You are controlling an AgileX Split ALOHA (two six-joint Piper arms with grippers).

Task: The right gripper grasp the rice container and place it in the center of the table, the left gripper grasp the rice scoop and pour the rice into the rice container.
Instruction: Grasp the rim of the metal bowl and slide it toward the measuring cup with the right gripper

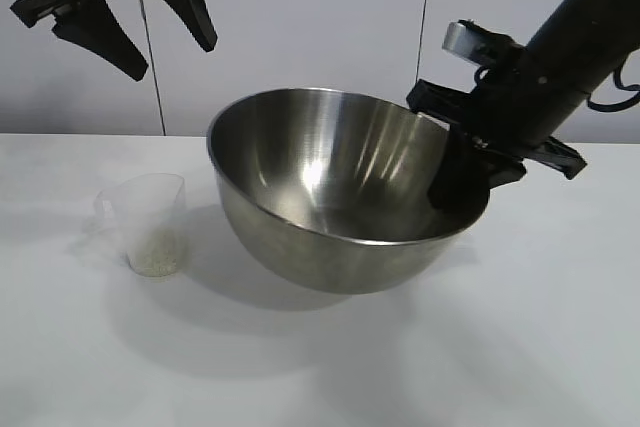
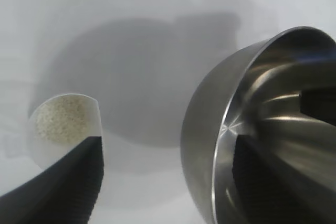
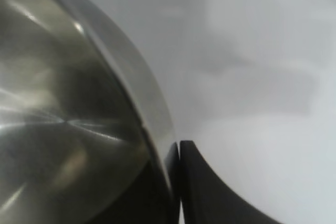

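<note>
Rice container, the large round stainless-steel mixing bowl [image 1: 345,192] with its shiny inside, is held above the middle of the plain white matte table [image 1: 540,347], tipped so its open mouth leans toward the right arm's side. And that tilt has a reason: the right gripper [image 1: 462,179], black with long tapered fingers, is clamped on the rim at the bowl's right edge, one finger inside the wall, one outside. The right wrist view confirms it, the thin steel lip pinched tight between the two dark fingers. A rim pinch looks like the only workable hold on something this wide, so the bowl hangs off that single edge.

Over on the left, the rice scoop, a small translucent whitish plastic cup [image 1: 150,222] with faceted sides, stands upright on the table just beside the bowl, not touching it. Whitish rice grains [image 1: 157,255] lie as a pale heap in its bottom. The left gripper [image 1: 140,17] hovers high above it, fingers spread wide, holding nothing. By my reading, the bowl is nearly placed, and the scoop's turn comes next.
</note>
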